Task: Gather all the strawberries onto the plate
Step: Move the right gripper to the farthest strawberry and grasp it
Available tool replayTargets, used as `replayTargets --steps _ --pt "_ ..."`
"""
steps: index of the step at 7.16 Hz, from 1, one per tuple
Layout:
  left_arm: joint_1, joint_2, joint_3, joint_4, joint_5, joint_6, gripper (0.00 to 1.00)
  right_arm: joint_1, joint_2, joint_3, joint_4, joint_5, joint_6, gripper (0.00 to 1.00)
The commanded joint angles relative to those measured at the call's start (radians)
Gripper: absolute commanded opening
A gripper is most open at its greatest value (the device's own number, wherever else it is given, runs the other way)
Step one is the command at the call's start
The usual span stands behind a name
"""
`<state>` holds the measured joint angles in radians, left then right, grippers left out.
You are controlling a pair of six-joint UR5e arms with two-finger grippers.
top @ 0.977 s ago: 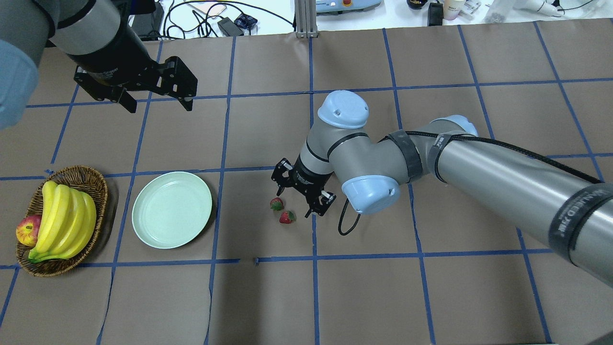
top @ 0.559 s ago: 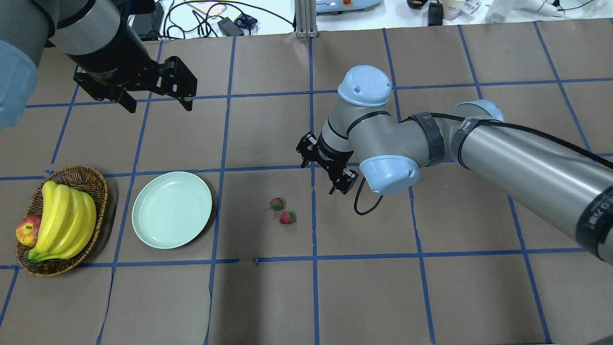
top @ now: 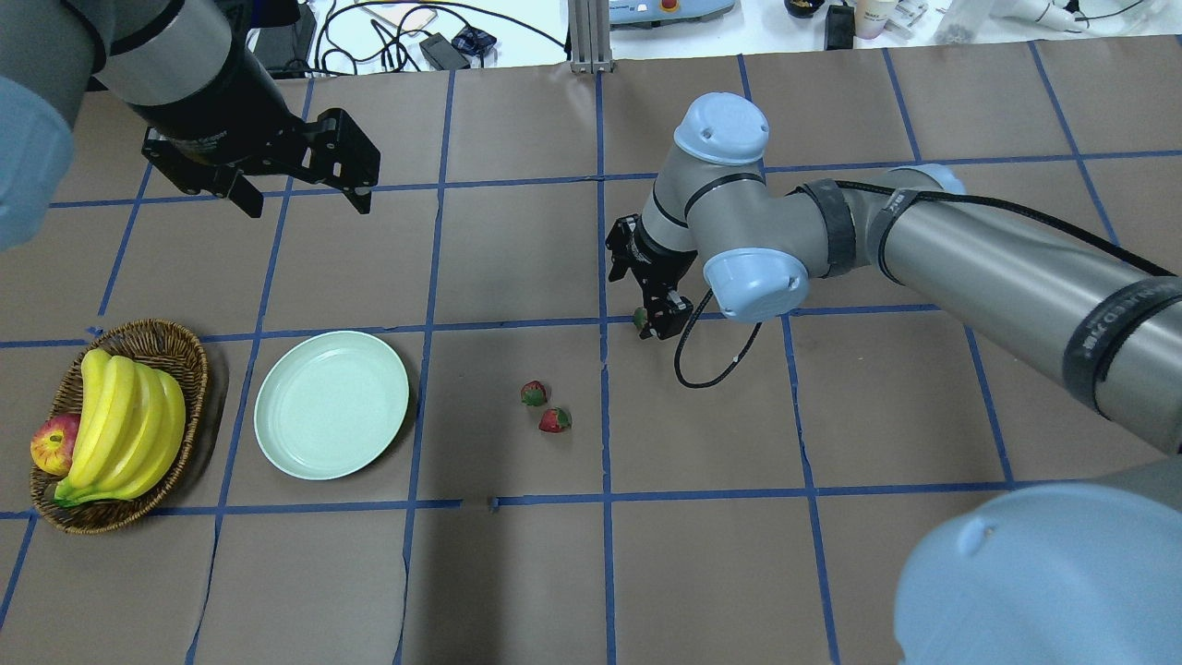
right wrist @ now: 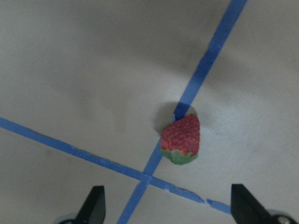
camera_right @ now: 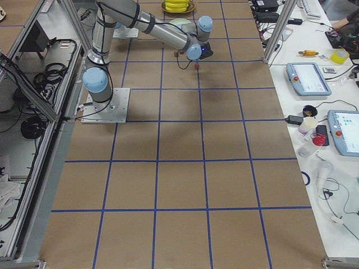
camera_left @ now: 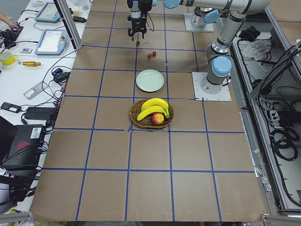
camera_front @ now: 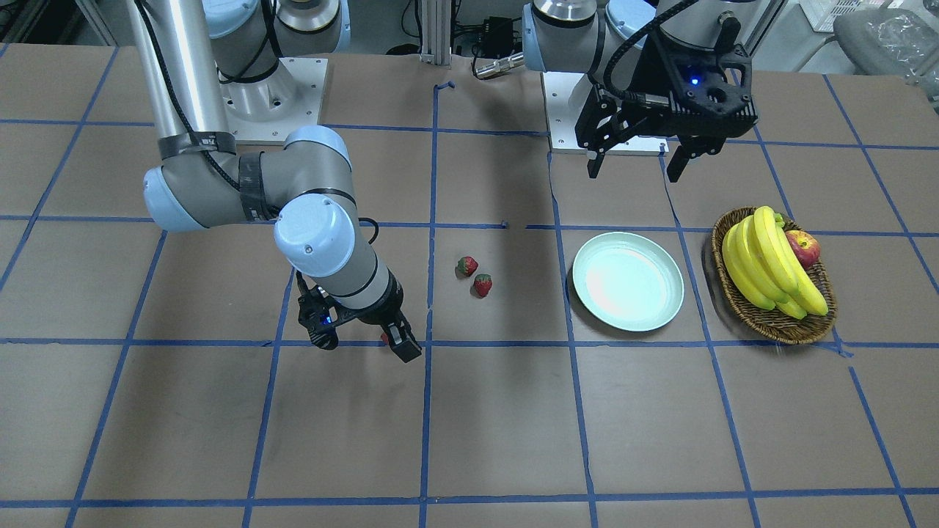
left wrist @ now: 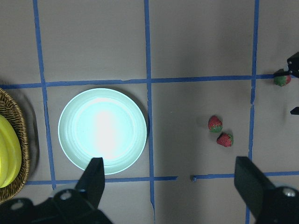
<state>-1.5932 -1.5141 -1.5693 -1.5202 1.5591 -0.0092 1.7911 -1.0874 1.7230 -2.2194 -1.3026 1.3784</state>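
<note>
Two strawberries lie close together at mid-table, right of the pale mint-green plate. The plate holds nothing. A third strawberry lies on a blue tape line farther back. My right gripper is open and hangs over this berry. The right wrist view shows the berry on the tape, ahead of the spread fingers and apart from them. My left gripper is open and empty, raised behind the plate. Its wrist view shows the plate and all three berries.
An oval wicker basket with a bunch of bananas and an apple stands left of the plate. Blue tape lines grid the brown table cover. Cables and devices lie beyond the far edge.
My right gripper has moved away from the two mid-table strawberries, back and to the right, and now hangs over the third strawberry. The left arm has not moved.
</note>
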Motion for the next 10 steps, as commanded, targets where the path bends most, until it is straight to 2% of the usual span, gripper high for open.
replayTargets --steps 1,4,5,6,7,8,10 --pt "-0.001 0.000 0.000 0.002 -0.001 0.000 1.00 -0.015 0.055 -0.028 -0.002 -0.051 0.017 0.94" --pt "0.001 0.000 0.000 0.002 -0.001 0.000 1.00 -0.022 0.055 -0.017 0.006 -0.075 0.025 0.93" --pt "0.001 0.000 0.000 0.002 -0.001 0.000 1.00 -0.024 0.054 -0.010 0.007 -0.066 0.024 0.69" --pt "0.001 0.000 0.000 0.002 -0.001 0.000 1.00 -0.024 0.052 0.006 0.006 -0.049 0.013 0.26" --pt "-0.001 0.000 0.000 0.002 -0.001 0.000 1.00 -0.024 0.049 0.013 0.004 -0.046 0.004 0.03" --pt "0.001 0.000 0.000 0.002 -0.001 0.000 1.00 -0.024 0.049 0.013 0.006 -0.044 0.001 0.00" --pt "0.001 0.000 0.000 0.002 -0.001 0.000 1.00 -0.022 0.023 -0.003 0.010 -0.047 -0.009 0.00"
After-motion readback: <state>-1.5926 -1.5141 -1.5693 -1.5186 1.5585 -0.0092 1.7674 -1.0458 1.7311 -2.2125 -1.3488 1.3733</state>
